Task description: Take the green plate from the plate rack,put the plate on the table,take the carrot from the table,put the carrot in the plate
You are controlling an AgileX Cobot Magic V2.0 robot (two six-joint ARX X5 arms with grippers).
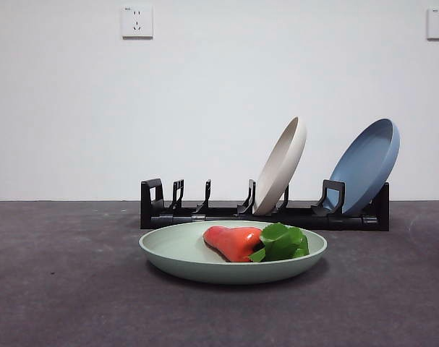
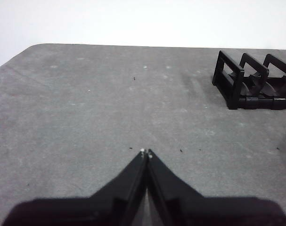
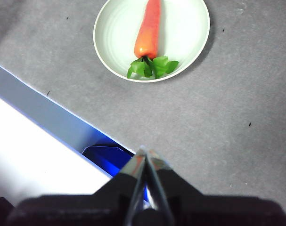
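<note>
Sage-green and matte, the green plate [image 1: 183,253] lies flat on the table [image 1: 60,289], and I take it as my landmark. The carrot [image 1: 233,242] rests inside it, leaves toward one rim, so I judge the task done. Just behind the plate stands the plate rack [image 1: 205,213], its nearer slots bare, a beige plate [image 1: 280,166] and a blue plate [image 1: 364,166] leaning in the farther ones. My right gripper [image 3: 146,151] hangs clenched and empty, well back from the plate near the table's edge. My left gripper [image 2: 146,151], likewise clenched on nothing, waits over open tabletop beyond the rack's end, with room to retreat.
</note>
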